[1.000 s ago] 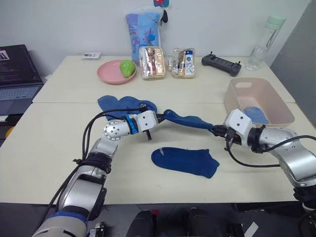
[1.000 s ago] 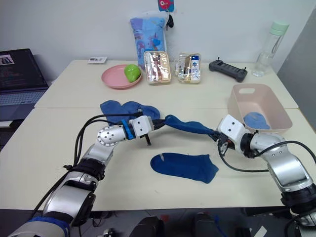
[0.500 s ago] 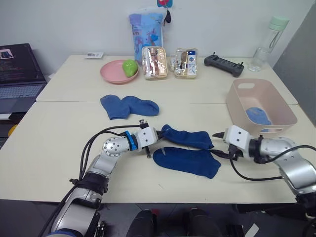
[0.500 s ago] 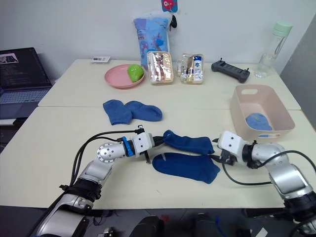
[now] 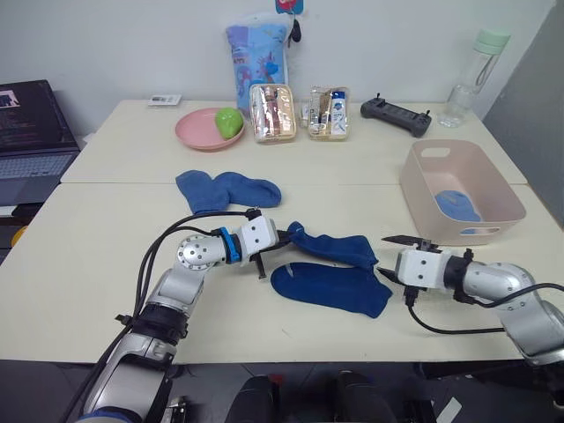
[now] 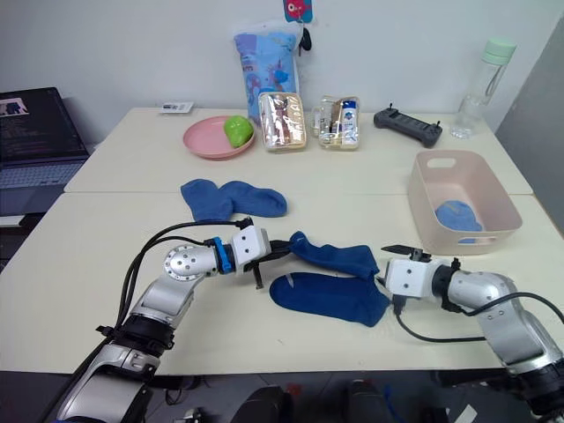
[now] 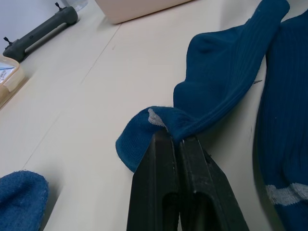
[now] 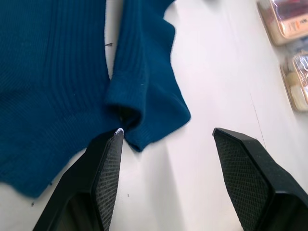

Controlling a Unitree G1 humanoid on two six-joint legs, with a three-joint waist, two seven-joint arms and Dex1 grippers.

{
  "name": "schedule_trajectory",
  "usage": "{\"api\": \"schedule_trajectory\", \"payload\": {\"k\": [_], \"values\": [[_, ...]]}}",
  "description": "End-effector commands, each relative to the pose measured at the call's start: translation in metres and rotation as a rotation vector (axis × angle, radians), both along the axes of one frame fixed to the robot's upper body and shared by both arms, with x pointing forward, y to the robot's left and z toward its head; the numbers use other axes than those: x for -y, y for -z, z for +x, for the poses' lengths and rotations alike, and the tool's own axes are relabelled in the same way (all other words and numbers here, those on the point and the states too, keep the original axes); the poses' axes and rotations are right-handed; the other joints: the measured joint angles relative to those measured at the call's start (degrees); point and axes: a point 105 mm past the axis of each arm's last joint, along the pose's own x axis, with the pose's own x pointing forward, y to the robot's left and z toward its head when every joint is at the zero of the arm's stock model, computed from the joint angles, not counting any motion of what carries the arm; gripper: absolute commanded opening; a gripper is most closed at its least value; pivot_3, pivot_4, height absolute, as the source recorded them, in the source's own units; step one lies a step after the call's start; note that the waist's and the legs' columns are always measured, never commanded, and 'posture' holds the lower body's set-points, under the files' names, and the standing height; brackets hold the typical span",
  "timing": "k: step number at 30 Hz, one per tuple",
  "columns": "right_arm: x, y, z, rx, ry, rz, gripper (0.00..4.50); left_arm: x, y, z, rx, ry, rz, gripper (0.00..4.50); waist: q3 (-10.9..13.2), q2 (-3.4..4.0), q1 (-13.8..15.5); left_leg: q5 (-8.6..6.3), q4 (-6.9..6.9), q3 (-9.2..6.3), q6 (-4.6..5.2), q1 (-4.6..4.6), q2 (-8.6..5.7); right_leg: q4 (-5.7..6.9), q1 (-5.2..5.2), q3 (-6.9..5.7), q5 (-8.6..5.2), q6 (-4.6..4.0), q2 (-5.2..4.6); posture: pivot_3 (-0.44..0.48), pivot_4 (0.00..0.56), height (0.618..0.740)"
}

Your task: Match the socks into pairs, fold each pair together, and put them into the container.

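Left gripper [image 5: 281,236] pinches one end of a dark blue sock [image 5: 333,247] that lies just behind and touching its match [image 5: 331,288] on the table [image 5: 79,256]; the right gripper [image 6: 384,267] sits spread open at their other ends. That pair looks matched but not yet folded. Another blue pair [image 5: 226,189] waits farther back, and the tub [image 5: 458,189] already holds something blue — probably one finished pair. Plate [image 5: 201,132], pouches [image 5: 271,112] and controller [image 5: 394,115] stand well clear; nothing blocks the way to the tub.
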Motion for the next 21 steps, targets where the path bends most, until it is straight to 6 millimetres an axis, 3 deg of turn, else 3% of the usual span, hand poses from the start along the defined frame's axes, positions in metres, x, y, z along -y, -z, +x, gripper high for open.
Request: {"api": "schedule_trajectory", "payload": {"k": [1,9,12,19,21], "values": [[-0.008,-0.006,0.004,0.047,-0.023,0.026,3.20,0.004,-0.016,0.001,0.046,0.018,-0.015,0.00,0.00,0.00,0.01,0.00,0.00,-0.01,0.00,0.00,0.00,-0.01,0.00,0.00,0.00,0.00,0.00,0.000,0.150,0.740],[-0.025,-0.014,0.008,0.058,-0.064,0.104,3.20,0.002,-0.014,0.001,0.047,0.018,0.002,0.00,0.00,0.00,0.01,0.00,0.00,-0.01,0.00,0.00,0.00,-0.01,0.00,0.00,0.00,0.00,0.00,0.000,0.150,0.740],[-0.030,-0.015,0.007,0.055,-0.088,0.117,2.61,0.003,-0.013,0.000,0.044,0.020,0.004,0.00,0.00,0.00,0.01,0.00,0.00,0.00,0.00,0.00,0.00,0.00,0.00,0.01,0.00,0.00,0.00,0.000,0.150,0.740],[-0.028,-0.019,0.004,0.045,-0.090,0.140,0.17,0.003,-0.008,-0.004,0.038,0.032,0.019,0.00,0.00,0.00,-0.01,0.00,0.00,0.00,0.00,0.01,0.00,0.00,0.00,0.01,0.00,0.00,0.00,0.000,0.150,0.740],[-0.028,-0.020,0.002,0.033,-0.096,0.149,0.03,0.002,-0.008,-0.004,0.036,0.034,0.019,0.00,0.00,0.00,0.00,0.00,0.00,-0.01,0.00,0.01,0.00,0.00,0.00,0.01,0.00,0.00,0.00,0.000,0.150,0.740]]}}
